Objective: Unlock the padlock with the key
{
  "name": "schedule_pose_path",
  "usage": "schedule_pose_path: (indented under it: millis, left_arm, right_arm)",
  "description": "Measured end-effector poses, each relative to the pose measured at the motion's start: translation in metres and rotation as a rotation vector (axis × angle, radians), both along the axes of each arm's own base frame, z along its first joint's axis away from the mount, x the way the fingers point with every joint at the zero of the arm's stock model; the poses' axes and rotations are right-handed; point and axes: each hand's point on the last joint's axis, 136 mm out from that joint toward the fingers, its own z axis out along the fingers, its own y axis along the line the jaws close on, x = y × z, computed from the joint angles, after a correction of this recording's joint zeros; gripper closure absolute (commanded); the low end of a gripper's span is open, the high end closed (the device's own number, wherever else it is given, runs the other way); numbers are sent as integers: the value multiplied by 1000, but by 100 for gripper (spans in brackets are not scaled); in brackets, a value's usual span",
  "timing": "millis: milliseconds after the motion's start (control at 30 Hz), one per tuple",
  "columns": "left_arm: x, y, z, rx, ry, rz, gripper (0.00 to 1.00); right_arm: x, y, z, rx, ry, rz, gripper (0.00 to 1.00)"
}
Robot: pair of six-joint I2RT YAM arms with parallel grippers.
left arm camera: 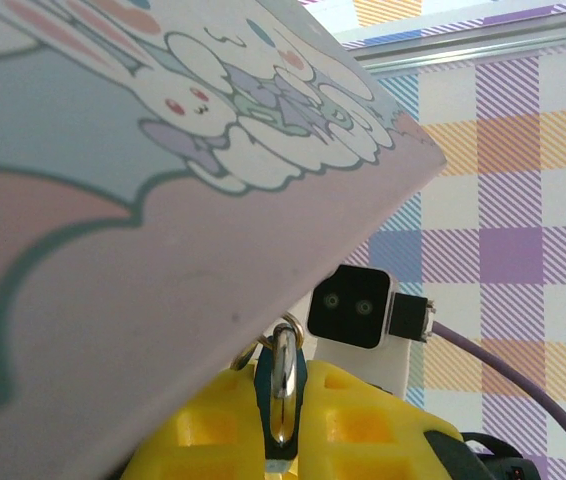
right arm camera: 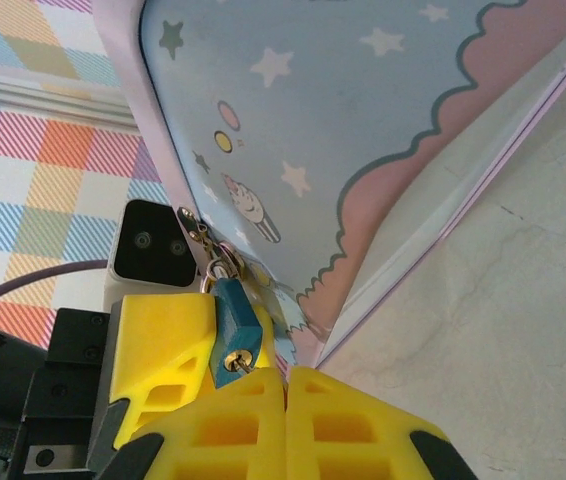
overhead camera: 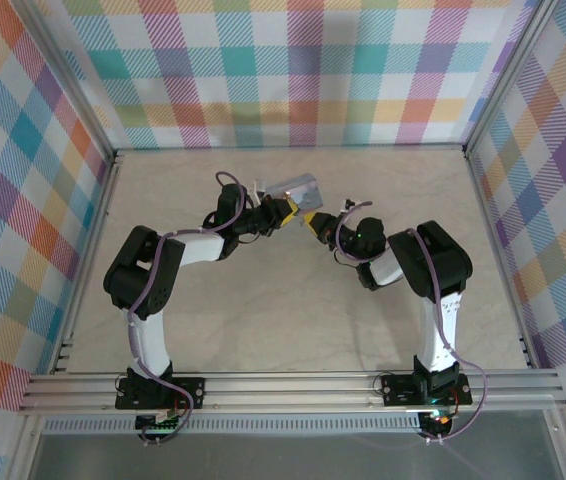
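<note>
The padlock (right arm camera: 233, 325) is pinched by the left fingers (right arm camera: 163, 350). The key (right arm camera: 233, 367), seemingly pinched by the right fingers (right arm camera: 343, 430), should be turned slowly, not bent.

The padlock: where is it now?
In the right wrist view the padlock hangs at the edge of the tin, left of centre, just above the right gripper.

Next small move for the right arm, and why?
Probably a slight roll of the right hand to try turning the key: a metal bit, likely it, shows at the keyhole end of the padlock, by the shut fingertips, while the left hand clamps the lock body. Seating depth I can't tell.
</note>
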Motion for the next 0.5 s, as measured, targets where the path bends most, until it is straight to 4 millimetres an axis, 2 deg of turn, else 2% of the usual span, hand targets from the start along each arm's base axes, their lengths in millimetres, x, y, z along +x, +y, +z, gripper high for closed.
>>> schedule_pose_path:
  millis: [200, 500]
  left_arm:
    - [-5, -3, 1, -11, 6, -33, 100]
    - [-11, -4, -2, -16, 17, -56, 100]
  right_arm:
    - [-10, -4, 6, -87, -76, -30, 100]
    - [-17, -4, 2, -111, -99, -21, 100]
